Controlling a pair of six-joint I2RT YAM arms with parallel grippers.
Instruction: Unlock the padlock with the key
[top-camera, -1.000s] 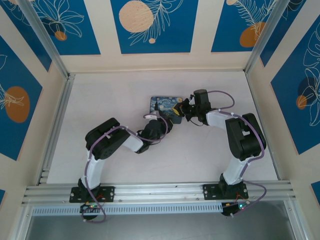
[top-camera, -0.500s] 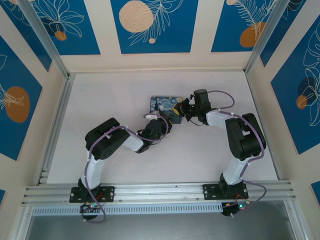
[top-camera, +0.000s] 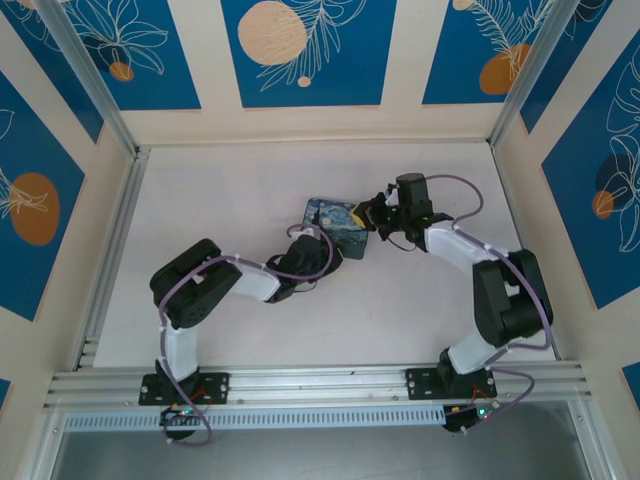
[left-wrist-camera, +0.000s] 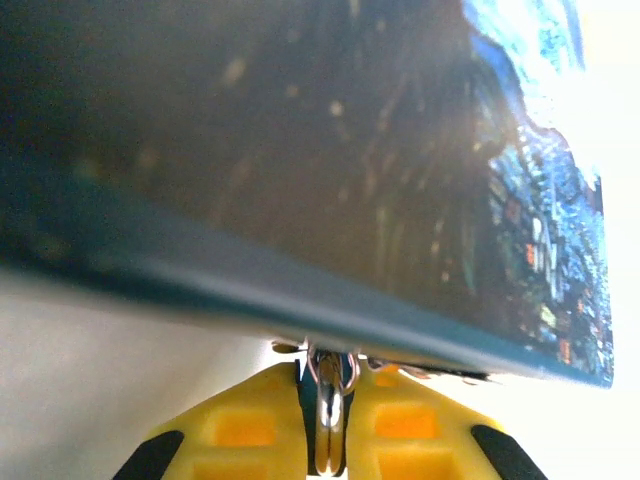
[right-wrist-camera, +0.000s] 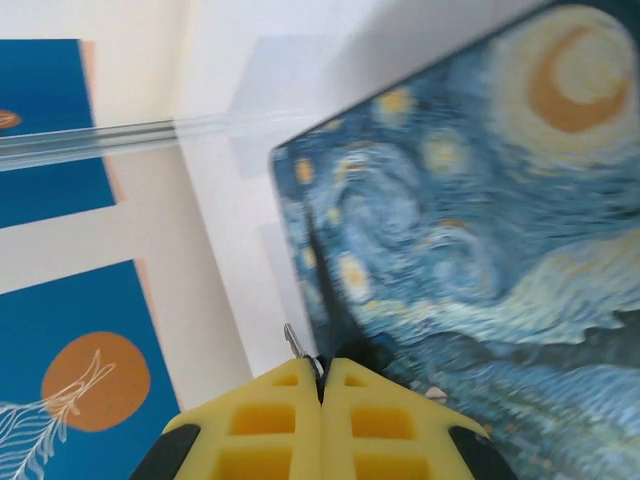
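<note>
Pale, plain table (top-camera: 250, 180) inside a cream-walled booth. The blue wall panels (top-camera: 300, 50) carry white leaf line-art and orange discs, three of them on the back wall and more on the sides. An aluminium rail (top-camera: 320, 380) runs along the near edge with both arm bases bolted to it, and slanted frame posts stand in the back corners.

One container: a flat rectangular box (top-camera: 338, 220) printed with a starry-night painting. It sits mid-table between the two grippers with its lid shut, so the contents are hidden.

Count: 1 box, 1 padlock, 1 key, 2 arms.

The left gripper (left-wrist-camera: 330, 380) is at the box's near edge. Its yellow fingers (left-wrist-camera: 240, 425) are clamped on a tiny metal piece with thin wire loops on top. That is probably the padlock (left-wrist-camera: 329, 415), but it's too blurred up close to be sure. The piece sits just under the box's dark blue edge, touching it or nearly so.

The right gripper (right-wrist-camera: 322, 368) is at the box's right side, its fingers pressed flat together. The key (right-wrist-camera: 293, 342) is a thin grey sliver poking out at the fingertips, just beside the box corner. I cannot tell whether it touches the box.

The two grippers are near each other with the box's corner between them.
</note>
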